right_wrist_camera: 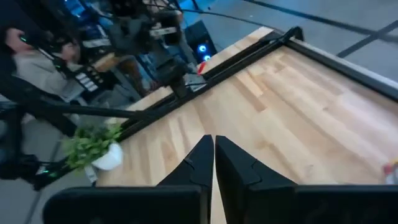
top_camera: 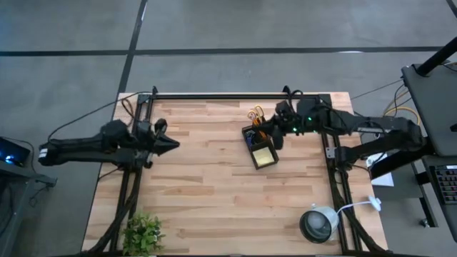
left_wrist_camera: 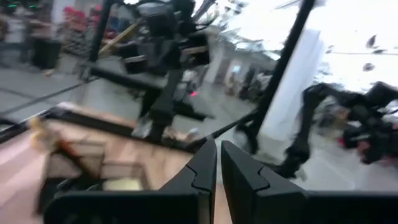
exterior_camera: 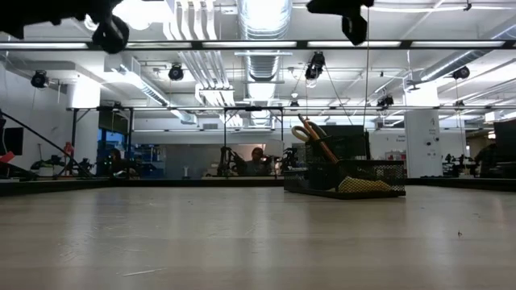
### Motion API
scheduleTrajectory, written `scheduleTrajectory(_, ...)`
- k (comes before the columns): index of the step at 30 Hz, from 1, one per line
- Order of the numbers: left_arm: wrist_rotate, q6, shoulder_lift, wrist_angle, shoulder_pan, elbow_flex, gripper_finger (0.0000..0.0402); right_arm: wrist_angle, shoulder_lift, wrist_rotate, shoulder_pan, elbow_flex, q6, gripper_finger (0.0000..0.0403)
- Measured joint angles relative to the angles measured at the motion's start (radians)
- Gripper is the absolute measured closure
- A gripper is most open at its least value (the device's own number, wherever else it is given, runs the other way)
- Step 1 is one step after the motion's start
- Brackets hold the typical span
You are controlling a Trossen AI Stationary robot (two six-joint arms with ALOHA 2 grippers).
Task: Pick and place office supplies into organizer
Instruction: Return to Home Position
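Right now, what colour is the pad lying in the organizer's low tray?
Yellow; the sticky-note pad shows best in the high view.

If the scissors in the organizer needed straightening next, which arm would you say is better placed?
Right, probably. The right gripper hangs close by the organizer, fingers shut and empty, while the left gripper sits far across the table near its left edge.

A robotics lab in an open industrial hall: bare ducts (exterior_camera: 262,24) and strip lights (exterior_camera: 451,44) overhead, a grey concrete floor (top_camera: 214,25), and a wooden bench (top_camera: 214,193) boxed in a black metal frame (top_camera: 235,95). A keyboard (top_camera: 446,182) lies beside the bench, and more frames (exterior_camera: 177,108) and a person (exterior_camera: 256,159) show behind.
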Motion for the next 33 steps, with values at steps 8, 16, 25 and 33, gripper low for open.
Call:
scheduleTrajectory(8,-0.155,0.075,-0.277,-0.223,0.000,-0.035,0.0394,0.222,-0.184,-0.014,-0.080,-0.266,0.001,0.0394)
scheduleTrajectory(16,-0.151,0.111,-0.297,-0.198,0.002,-0.094,0.0394,0.550,-0.286,-0.221,-0.129,-0.485,-0.006,0.0394)
scheduleTrajectory(25,-0.145,0.107,-0.336,-0.113,0.002,-0.204,0.0394,0.790,-0.287,-0.247,-0.126,-0.694,0.048,0.0394)
scheduleTrajectory(33,-0.118,0.086,-0.336,-0.114,0.001,-0.221,0.0394,0.881,-0.390,-0.239,-0.072,-0.791,0.070,0.0394)
